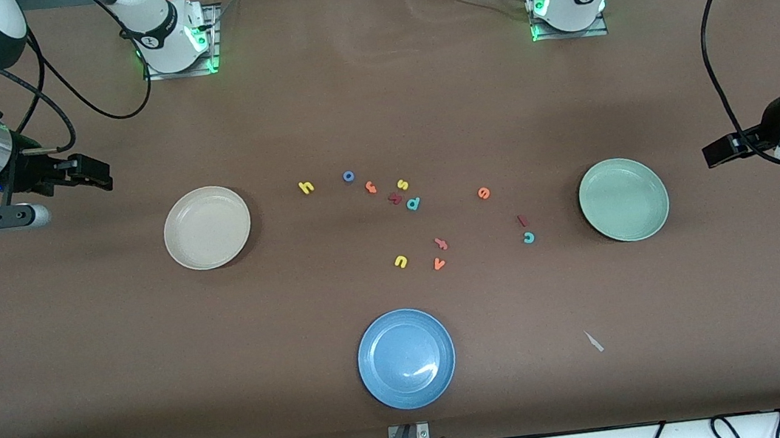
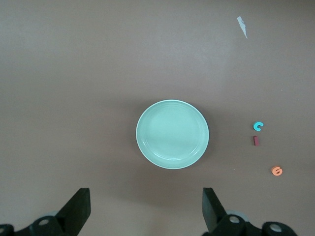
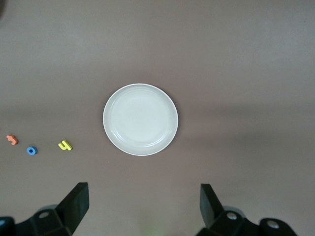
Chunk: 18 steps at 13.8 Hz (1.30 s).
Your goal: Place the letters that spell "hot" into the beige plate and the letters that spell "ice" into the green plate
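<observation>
The round, shallow cream-beige plate (image 1: 206,227) with a raised rim lies bare toward the right arm's end of the table; the matching pale sage-green plate (image 1: 623,199) lies bare toward the left arm's end. Between them the tiny foam letters are scattered on the brown cloth.

From the beige plate, the yellow h (image 1: 306,187), the blue ring-shaped o (image 1: 348,176) and the orange hooked t (image 1: 370,186) run in a loose row at about two o'clock.

From the green plate, the orange round e (image 1: 483,193) sits at about nine o'clock, the dark red short bar i (image 1: 522,220) and the teal c (image 1: 528,237) nearer the plate at about eight o'clock, the c just nearer the front camera than the i.

The left gripper (image 2: 145,211) hangs high over the table by the green plate, jaws wide apart, holding nothing. The right gripper (image 3: 142,209) waits likewise by the beige plate, jaws spread, nothing between them.

No legible writing beyond the letters themselves.
</observation>
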Tool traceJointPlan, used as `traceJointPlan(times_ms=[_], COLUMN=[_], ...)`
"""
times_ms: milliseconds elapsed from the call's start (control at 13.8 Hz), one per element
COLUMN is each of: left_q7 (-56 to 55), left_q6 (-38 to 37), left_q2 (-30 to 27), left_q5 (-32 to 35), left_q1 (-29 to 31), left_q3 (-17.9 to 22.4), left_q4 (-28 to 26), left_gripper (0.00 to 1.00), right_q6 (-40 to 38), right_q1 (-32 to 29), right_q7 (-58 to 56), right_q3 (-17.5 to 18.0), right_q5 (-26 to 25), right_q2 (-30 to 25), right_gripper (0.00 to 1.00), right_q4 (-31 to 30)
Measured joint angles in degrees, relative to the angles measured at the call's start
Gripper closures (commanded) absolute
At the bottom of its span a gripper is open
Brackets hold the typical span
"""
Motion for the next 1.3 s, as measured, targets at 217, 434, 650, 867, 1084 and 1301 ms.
traceJointPlan(times_ms=[217,434,650,867,1084,1301], left_q7=[0.00,0.00,0.01,2.63,4.85,5.13], left_q6=[-0.01,-0.01,0.27,0.85,0.86,0.86], left_q2=[-0.07,-0.14,-0.22,-0.32,-0.33,-0.33], left_q5=[0.00,0.00,-1.57,-3.59,-3.59,-3.59], left_q1=[-0.01,0.14,0.23,1.22,2.03,2.03], left_q3=[-0.38,-0.34,-0.32,-0.20,-0.19,-0.22], left_q4=[0.00,0.00,0.00,0.00,0.00,0.00], left_gripper=[0.01,0.02,0.02,0.01,0.01,0.00], right_q6=[0.46,0.51,0.51,0.63,0.70,0.70], right_q1=[0.00,0.00,0.00,-0.01,-0.02,-0.13], right_q7=[0.00,0.00,0.00,0.01,0.02,0.03], right_q3=[0.00,0.00,0.00,0.00,-0.01,-0.03], right_q5=[0.00,0.00,0.00,0.00,0.00,-0.02], right_q2=[0.00,0.00,0.00,0.00,0.00,0.01], right_gripper=[0.00,0.00,0.00,0.00,0.00,0.00], right_q4=[0.00,0.00,0.00,0.00,0.00,0.00])
